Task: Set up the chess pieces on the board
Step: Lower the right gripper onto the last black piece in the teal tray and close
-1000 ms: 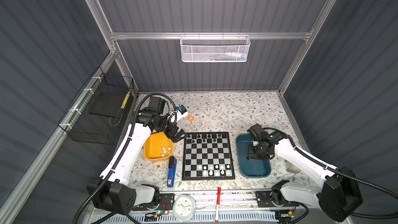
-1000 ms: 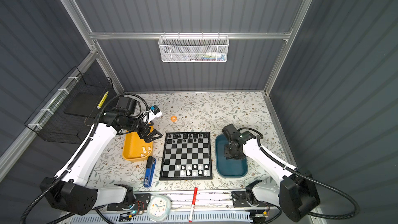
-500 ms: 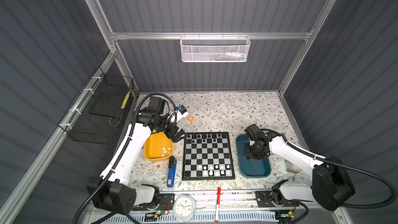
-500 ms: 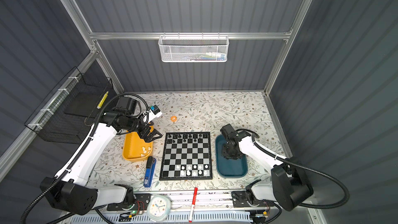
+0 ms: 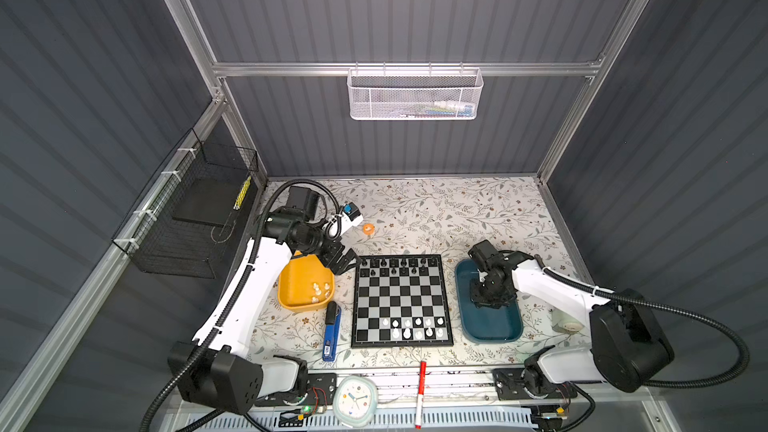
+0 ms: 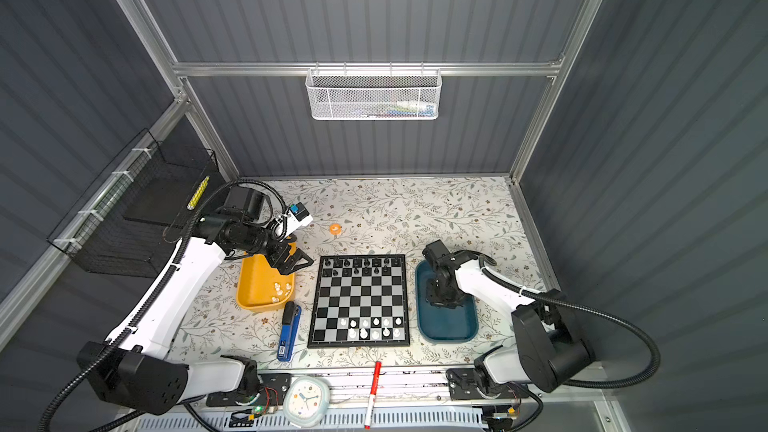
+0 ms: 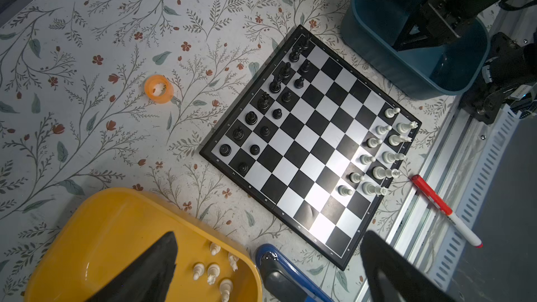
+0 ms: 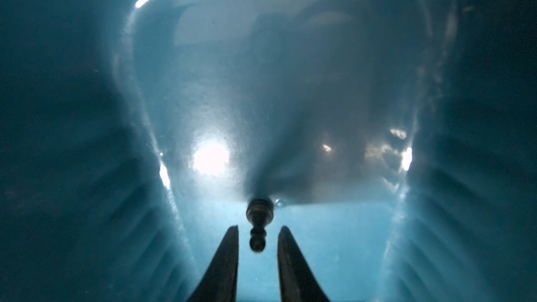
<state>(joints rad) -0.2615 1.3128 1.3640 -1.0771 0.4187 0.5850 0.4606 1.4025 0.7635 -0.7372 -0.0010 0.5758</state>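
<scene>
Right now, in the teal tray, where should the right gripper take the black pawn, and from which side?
Grip the black pawn at its narrow neck, under the round head. It seems to lie on the teal tray floor, head toward the right gripper, whose open jaws flank it; come in along its length.

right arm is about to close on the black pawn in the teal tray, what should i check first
1. Small glossy black pawn sits between the right gripper jaws: ok, gap on both sides.
2. Pawn standing or lying: cannot tell from the right wrist view.
3. Other pieces crowding it in the oblong teal plastic tray: ok, none visible near it.
4. Free square in black's pawn row on the black-and-silver chessboard: ok, the one nearest the tray is empty.
5. Left gripper out of the way: ok, open, left of the board.
</scene>
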